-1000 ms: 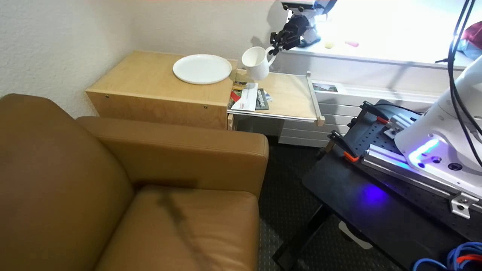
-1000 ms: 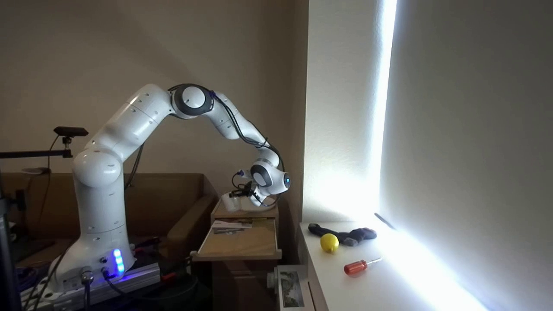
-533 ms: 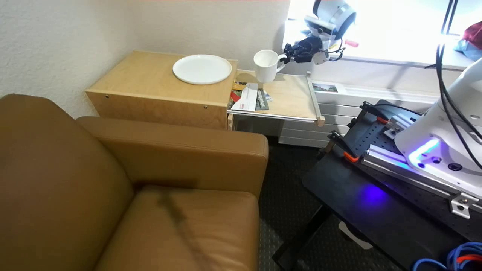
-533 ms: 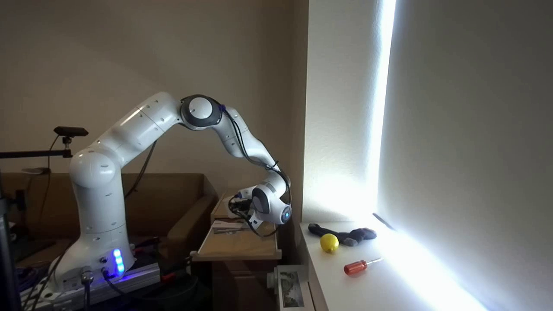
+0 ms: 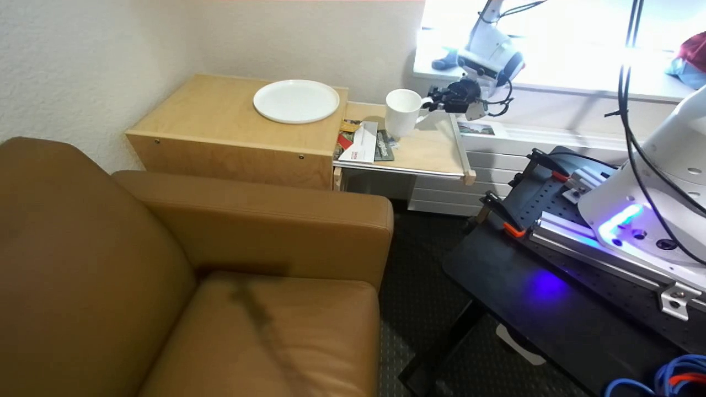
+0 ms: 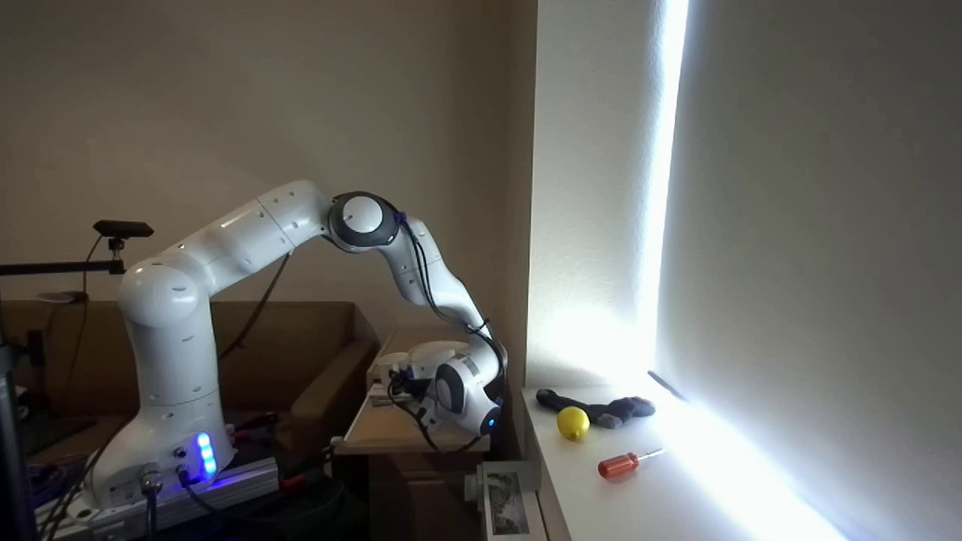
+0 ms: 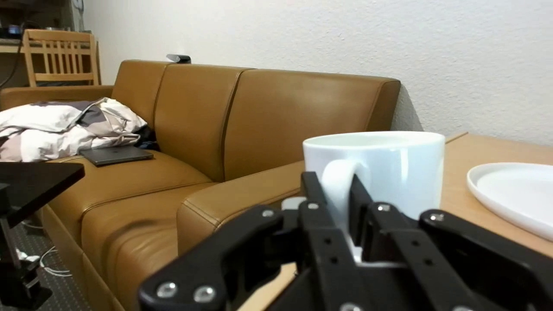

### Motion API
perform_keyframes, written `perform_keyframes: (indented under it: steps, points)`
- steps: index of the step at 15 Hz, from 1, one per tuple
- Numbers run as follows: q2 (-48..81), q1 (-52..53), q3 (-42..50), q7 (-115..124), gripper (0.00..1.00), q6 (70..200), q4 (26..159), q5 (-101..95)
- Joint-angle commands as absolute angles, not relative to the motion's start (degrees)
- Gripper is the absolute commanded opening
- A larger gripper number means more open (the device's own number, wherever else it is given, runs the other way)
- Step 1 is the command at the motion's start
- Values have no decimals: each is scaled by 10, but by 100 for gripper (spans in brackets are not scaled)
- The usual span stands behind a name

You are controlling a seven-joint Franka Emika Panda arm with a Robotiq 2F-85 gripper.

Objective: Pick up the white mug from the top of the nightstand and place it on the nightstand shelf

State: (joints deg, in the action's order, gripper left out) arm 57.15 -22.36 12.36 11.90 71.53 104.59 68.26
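The white mug (image 5: 401, 114) is upright over the nightstand shelf (image 5: 436, 151), the pulled-out light-wood board. I cannot tell whether its base touches the board. My gripper (image 5: 430, 103) is shut on the mug's handle from the window side. In the wrist view the fingers (image 7: 335, 190) sit on both sides of the handle, with the mug's body (image 7: 402, 172) just beyond. In an exterior view the mug (image 6: 389, 367) is partly hidden by the gripper, and the arm covers part of the shelf (image 6: 376, 430). The nightstand (image 5: 220, 113) stands beside the shelf, its top higher.
A white plate (image 5: 296, 101) lies on the nightstand top. Papers and booklets (image 5: 361, 144) lie on the shelf near the nightstand, close to the mug. The brown armrest (image 5: 265, 207) is in front. The sill (image 6: 571, 481) holds a lemon (image 6: 573, 423) and a screwdriver (image 6: 618, 465).
My gripper, holding the mug by its handle, has moved down and away from the nightstand top, lowering the mug over the shelf. Plate and papers have not moved.
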Motion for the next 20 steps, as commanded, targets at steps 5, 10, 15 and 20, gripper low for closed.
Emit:
perform_keyframes:
  steps: [5, 10, 15, 20]
  points:
    - [664, -280, 147, 165, 4, 641, 985, 741]
    - [693, -285, 142, 195, 4, 622, 962, 796]
    - [710, -274, 137, 193, 4, 605, 936, 806]
    - [735, -270, 139, 190, 4, 607, 911, 799]
